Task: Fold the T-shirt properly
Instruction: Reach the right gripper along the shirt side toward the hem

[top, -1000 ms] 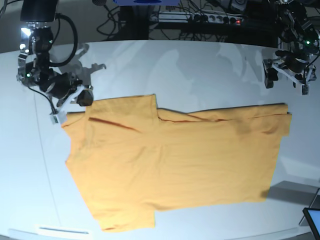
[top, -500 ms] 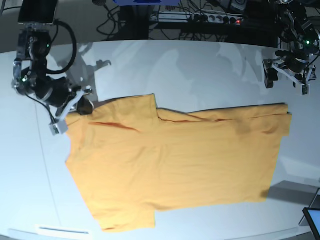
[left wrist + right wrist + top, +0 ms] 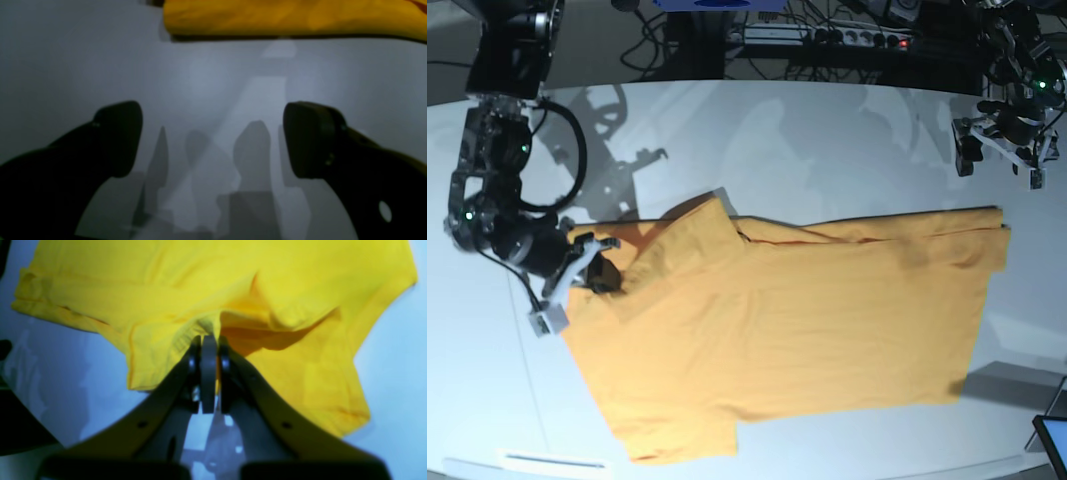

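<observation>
In the left wrist view, the left gripper (image 3: pixel 213 140) hangs over the bare grey desk (image 3: pixel 100 66) with its two dark fingers (image 3: pixel 120 133) far apart and nothing between them, and one edge of the T-shirt (image 3: pixel 293 16) lies along the top of the picture, apart from the fingers. In the right wrist view, the right gripper (image 3: pixel 208 343) is clenched on a pinched fold of the yellow T-shirt (image 3: pixel 233 290), and the cloth rises into a small ridge at the fingertips. In the base view, the T-shirt (image 3: pixel 807 320) lies spread on the desk (image 3: pixel 827 140), the right gripper (image 3: pixel 599 272) grasps its corner at the left side of the picture, and the left gripper (image 3: pixel 997 150) is at the upper right, near the cloth but not touching it.
</observation>
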